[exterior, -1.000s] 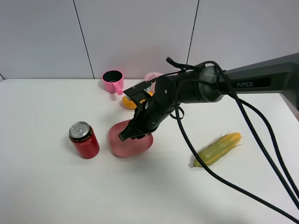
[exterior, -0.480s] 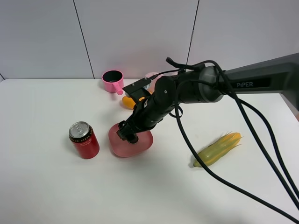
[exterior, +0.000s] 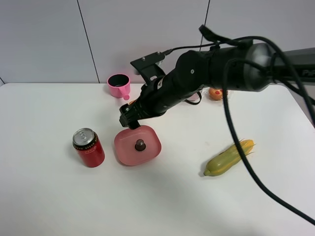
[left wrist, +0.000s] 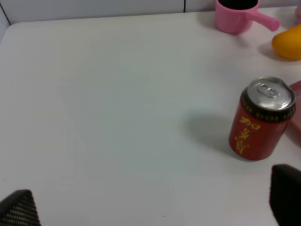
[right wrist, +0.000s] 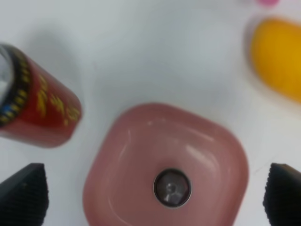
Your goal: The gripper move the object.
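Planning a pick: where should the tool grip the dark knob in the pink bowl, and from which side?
Pinch the knob around its rounded top, coming straight down. It stands upright mid-bowl, and the pink bowl's raised walls would likely block a side approach. The right tool hangs open above it, fingers either side.

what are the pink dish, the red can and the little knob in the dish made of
Dish: glossy pink plastic or silicone, by soft highlights and moulded rounded corners. Can: probably aluminium, silvery top with pull tab, printed red wall. Knob: dark, shiny top; material unclear.
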